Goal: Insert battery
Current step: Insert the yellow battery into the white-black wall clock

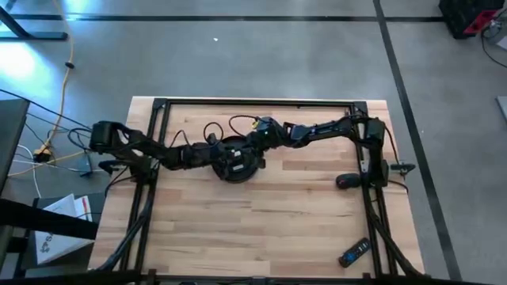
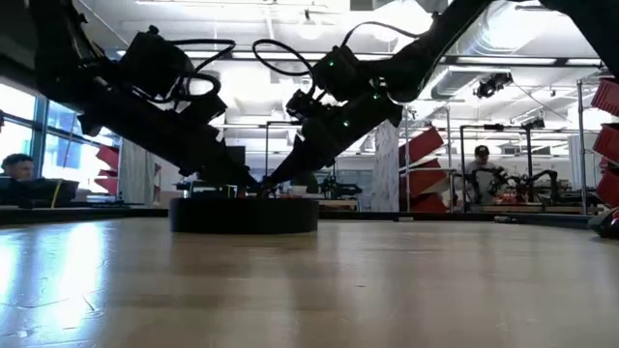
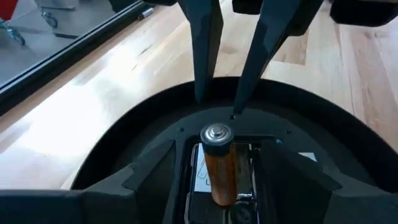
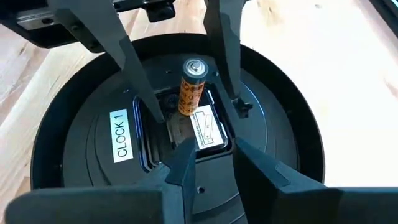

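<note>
The tabletop (image 1: 261,214) is pale wood in glued strips, smooth with a soft sheen that catches the ceiling lights. The round clock (image 4: 93,155) lying on it looks like matt black plastic carrying a white paper-like label, and the battery (image 4: 190,90) in its recess has a glossy orange wrapper and a bright metal cap. Both claws' fingers (image 3: 205,43) look like dull dark plastic.

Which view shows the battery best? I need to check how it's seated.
The right wrist view: the battery stands tilted in the clock compartment, label visible. The left wrist view shows it closer but with less surrounding. The high and low views don't show it.
</note>
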You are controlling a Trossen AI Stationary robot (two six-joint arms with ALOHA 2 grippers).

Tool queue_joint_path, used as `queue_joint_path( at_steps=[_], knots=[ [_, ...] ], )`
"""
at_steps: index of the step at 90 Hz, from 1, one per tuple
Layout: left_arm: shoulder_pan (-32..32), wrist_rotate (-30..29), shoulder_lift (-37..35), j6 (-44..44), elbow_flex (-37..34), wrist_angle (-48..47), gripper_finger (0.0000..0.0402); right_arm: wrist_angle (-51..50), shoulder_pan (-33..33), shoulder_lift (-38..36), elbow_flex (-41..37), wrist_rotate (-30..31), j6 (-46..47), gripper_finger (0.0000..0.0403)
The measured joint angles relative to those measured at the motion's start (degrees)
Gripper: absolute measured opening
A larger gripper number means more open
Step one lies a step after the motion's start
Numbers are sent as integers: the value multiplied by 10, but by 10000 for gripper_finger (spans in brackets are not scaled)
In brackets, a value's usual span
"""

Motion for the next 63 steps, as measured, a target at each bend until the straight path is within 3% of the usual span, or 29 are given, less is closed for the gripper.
queue_joint_path(
  at_steps=[25, 63],
  knots=[
    [0, -15, -49, 0, 0, -59, 220, 1, 0, 0, 0, 0, 0, 76],
    [-7, -9, -28, -27, 0, -39, 220, 1, 0, 0, 0, 1, 4, 76]
  ],
)
